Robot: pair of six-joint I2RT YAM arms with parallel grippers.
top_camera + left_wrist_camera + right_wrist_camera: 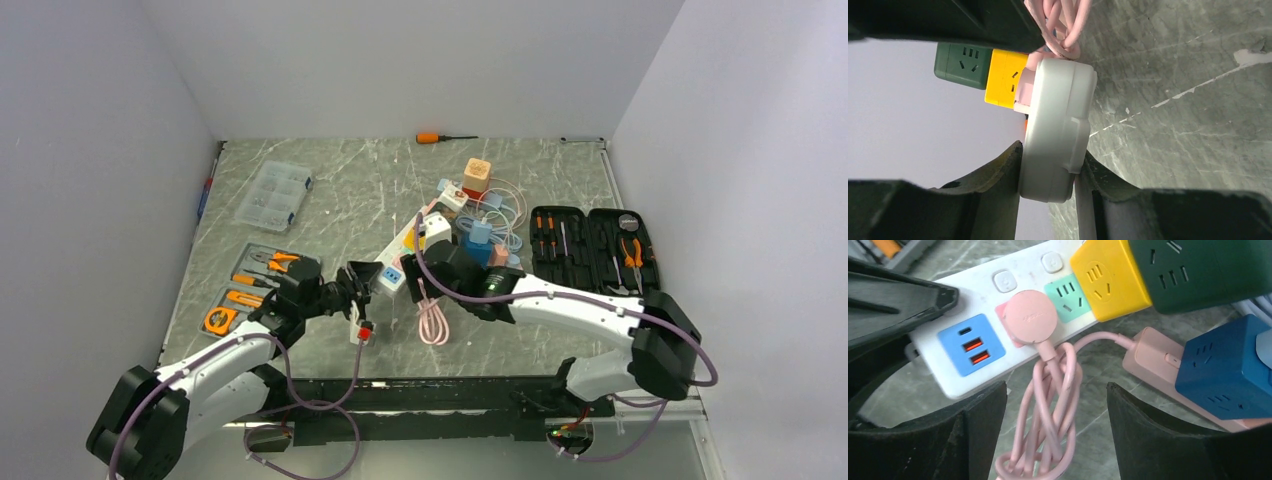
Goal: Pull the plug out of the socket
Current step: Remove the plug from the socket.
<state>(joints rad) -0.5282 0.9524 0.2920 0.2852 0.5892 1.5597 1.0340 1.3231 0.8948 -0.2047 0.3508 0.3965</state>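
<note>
The task is only at its first part. The pink plug [1029, 316] sits fully in its socket on the white power strip [968, 300], a little left of centre in the upper half of the right wrist view, and no gap shows under it.

The preparation seems done. At the bottom of the left wrist view the left gripper [1053, 172] is closed narrow on the end of the strip. Its fingers [998, 175] press on two opposite sides, probably to keep the strip steady.

The right gripper [1055, 410] is spread wide at the bottom of its view, one finger on each side of the coiled pink cable [1047, 357], and it holds nothing.

The main work is judged to remain: to bring the right gripper onto the plug, close on it and pull it off.
</note>
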